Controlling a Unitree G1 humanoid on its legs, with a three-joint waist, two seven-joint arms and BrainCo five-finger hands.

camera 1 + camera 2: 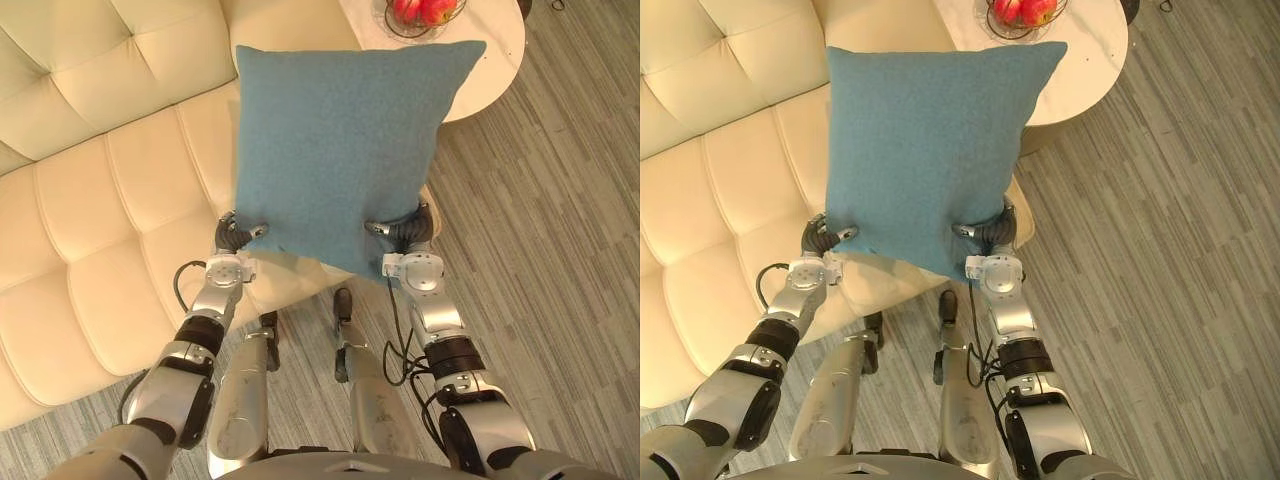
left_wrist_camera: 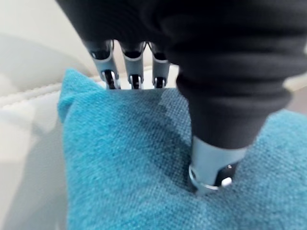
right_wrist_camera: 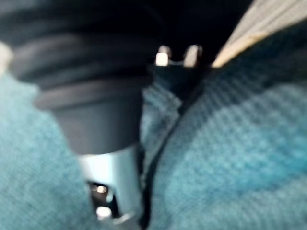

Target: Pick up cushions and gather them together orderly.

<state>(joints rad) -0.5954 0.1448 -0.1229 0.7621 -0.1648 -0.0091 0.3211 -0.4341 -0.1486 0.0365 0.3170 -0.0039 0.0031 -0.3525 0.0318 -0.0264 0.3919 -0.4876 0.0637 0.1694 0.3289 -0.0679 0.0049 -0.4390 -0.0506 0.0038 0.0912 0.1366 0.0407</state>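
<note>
Cushion (image 1: 340,150): blue, square, woven cloth. It was held upright in the air, face toward the head camera, in front of the sofa's seat and front edge. Its top right corner overlapped the table in view.

Handling (judged): light, soft, compressible, not fragile. The weave looked coarse enough not to slip. The cloth dented and creased under each thumb in the wrist views, so the fill gives. It stood up w/o flopping, so the fill is fairly full.

Left hand (image 1: 238,237): at the lower left corner, thumb pressed into the near face, fingers over the edge onto the far face. Clamped on the cushion.

Right hand (image 1: 405,230): at the lower right edge, thumb on the near face with cloth folded beside it, fingers behind. Also clamped on the cushion.

Hold points (judged): two bottom corners adequate. Pinch deep, thumb front and fingers back, since a shallow bite may pull off soft fill.

Surroundings: cream tufted sofa (image 1: 90,200); round white table (image 1: 490,60) w/ wire bowl (image 1: 400,30) of red fruit (image 1: 425,10) near the cushion's top corner; grey striped floor (image 1: 560,250).
</note>
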